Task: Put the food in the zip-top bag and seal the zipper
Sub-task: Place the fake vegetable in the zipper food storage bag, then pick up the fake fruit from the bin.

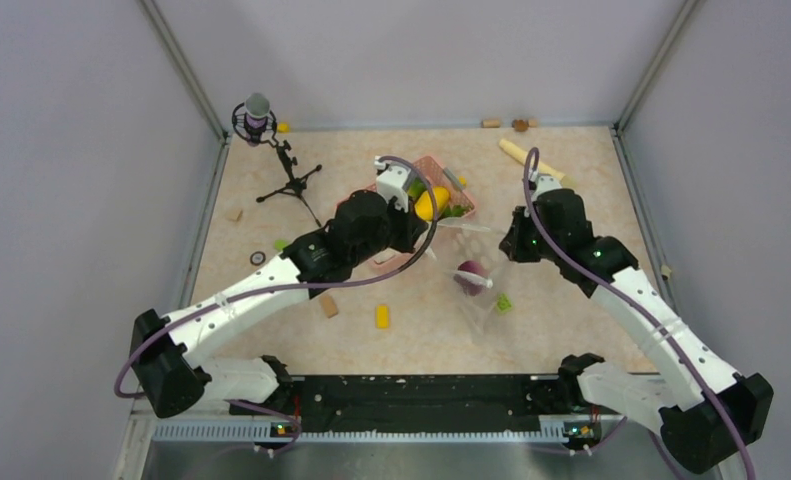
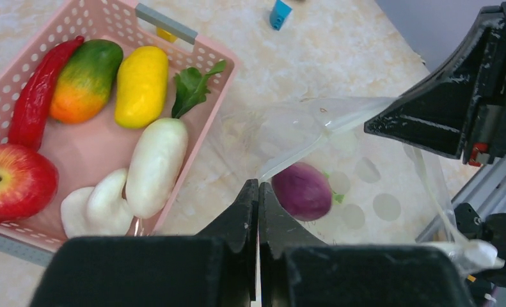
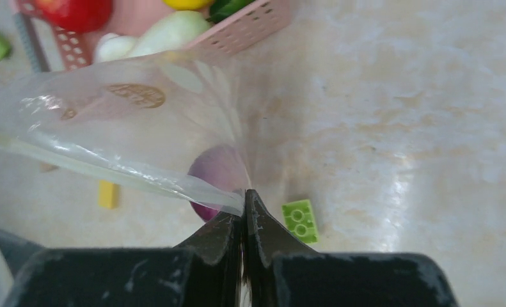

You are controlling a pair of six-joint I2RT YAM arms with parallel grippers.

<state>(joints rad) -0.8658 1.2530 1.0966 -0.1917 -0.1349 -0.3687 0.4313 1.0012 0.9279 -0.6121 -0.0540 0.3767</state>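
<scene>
Left end effector [image 2: 258, 187] and right end effector [image 3: 244, 196] are both clamping the zip-top bag [image 2: 301, 131] rim; slick film is risking slipping, collapsing the mouth over the purple onion [image 2: 301, 190].

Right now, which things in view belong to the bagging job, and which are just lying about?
Job:
- zip-top bag
- purple onion, inside the bag
- in the pink basket: red apple, red chili, orange-green mango, yellow mango, white pieces

Lying about:
- microphone on tripod
- green block
- yellow block
- tan block
- blue block
- wooden stick
</scene>
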